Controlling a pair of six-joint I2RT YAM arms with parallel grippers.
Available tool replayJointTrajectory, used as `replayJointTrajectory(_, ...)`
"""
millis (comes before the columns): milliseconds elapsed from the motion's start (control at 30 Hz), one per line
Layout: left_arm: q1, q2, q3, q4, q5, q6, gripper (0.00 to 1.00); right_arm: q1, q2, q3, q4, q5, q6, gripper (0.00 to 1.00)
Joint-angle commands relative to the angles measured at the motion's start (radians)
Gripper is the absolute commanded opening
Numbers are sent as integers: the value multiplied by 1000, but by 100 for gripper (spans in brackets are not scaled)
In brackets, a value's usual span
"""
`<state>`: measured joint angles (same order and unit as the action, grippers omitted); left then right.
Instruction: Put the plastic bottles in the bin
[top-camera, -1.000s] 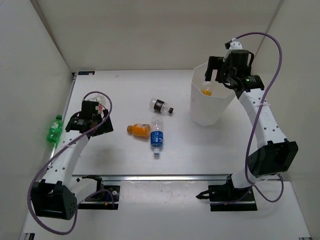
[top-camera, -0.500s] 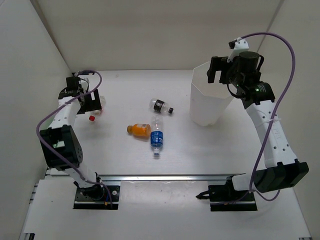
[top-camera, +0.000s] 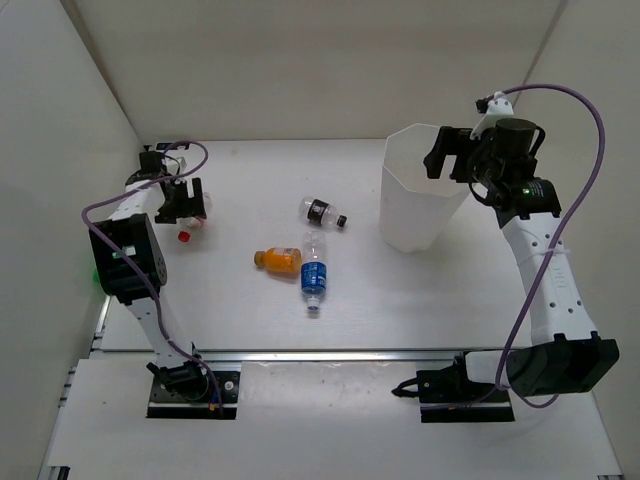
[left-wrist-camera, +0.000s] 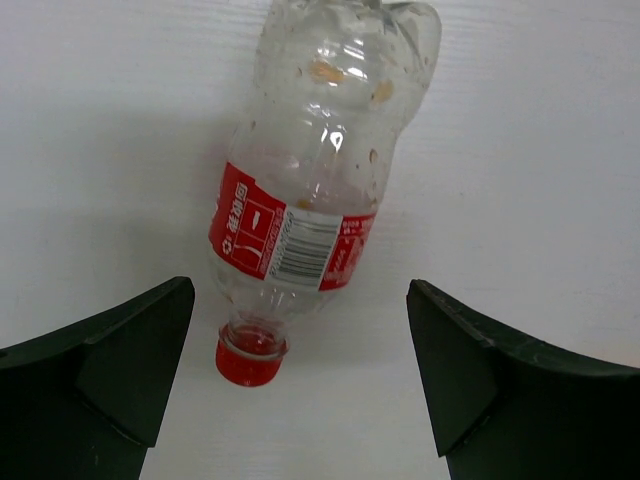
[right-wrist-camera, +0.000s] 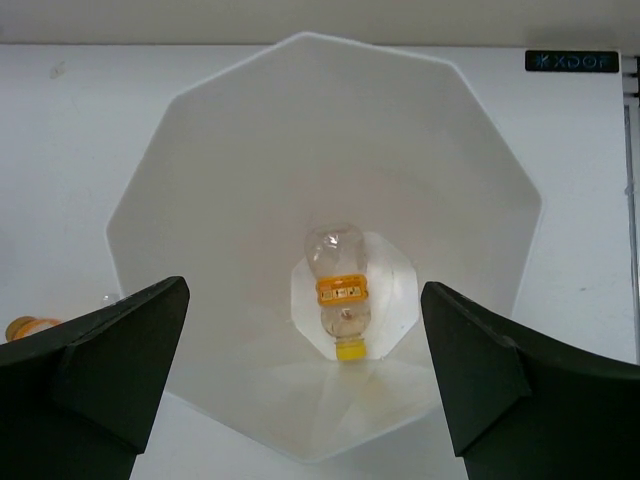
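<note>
Red-labelled bottle (left-wrist-camera: 300, 200) is flanked on the bench (left-wrist-camera: 540, 150) by the open left jaws; the bin (right-wrist-camera: 200, 200), one yellow-capped bottle (right-wrist-camera: 340, 290) laid inside, is overhung by the open right jaws.

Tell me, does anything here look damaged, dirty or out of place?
The clear bottle with the red label, lying under the open left gripper, looks grubby: brownish specks cling inside it and its base end seems crumpled. Nothing else stands out; a yellow-capped bottle already lies in the bin.
</note>
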<state>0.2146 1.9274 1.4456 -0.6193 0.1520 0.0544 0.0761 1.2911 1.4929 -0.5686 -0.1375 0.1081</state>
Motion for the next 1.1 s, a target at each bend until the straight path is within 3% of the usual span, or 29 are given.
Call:
replayJointTrajectory(0, -10, 16, 41, 22, -20, -4, 98, -27, -58, -32, 39, -36, 38, 99)
replayJointTrajectory(133, -3, 56, 12, 58, 1, -36, 95, -38, -84, -59, 32, -31, 56, 99)
replayJointTrajectory(233, 11, 73, 30, 35, 35, -45, 82, -38, -117, -80, 36, -31, 61, 99)
replayJointTrajectory(333, -20, 26, 18, 46, -21, -47, 54, -42, -148, -121, 45, -31, 65, 99)
replayJointTrajectory(367, -36, 12, 25, 24, -55, -48, 38, -39, -159, -141, 56, -25, 68, 99)
replayJointTrajectory(400, -50, -10, 42, 10, -58, -42, 33, -35, -165, -149, 55, -19, 73, 99)
replayJointTrajectory(600, -118, -256, 21, 16, 78, -74, 32, 80, -153, -165, 47, -111, 105, 99)
replayJointTrajectory(667, -202, -333, -17, 38, 89, -108, 32, 192, -133, -160, 71, -131, 108, 100)
replayJointTrajectory(800, -360, -509, -138, 139, 264, -224, 28, 388, -86, -187, 143, -108, 102, 99)
replayJointTrajectory(900, -477, -628, -272, 279, 429, -310, 29, 433, -69, -204, 222, -194, 128, 100)
replayJointTrajectory(1067, -523, -752, -442, 489, 667, -464, 30, 444, -90, -318, 418, -404, 234, 99)
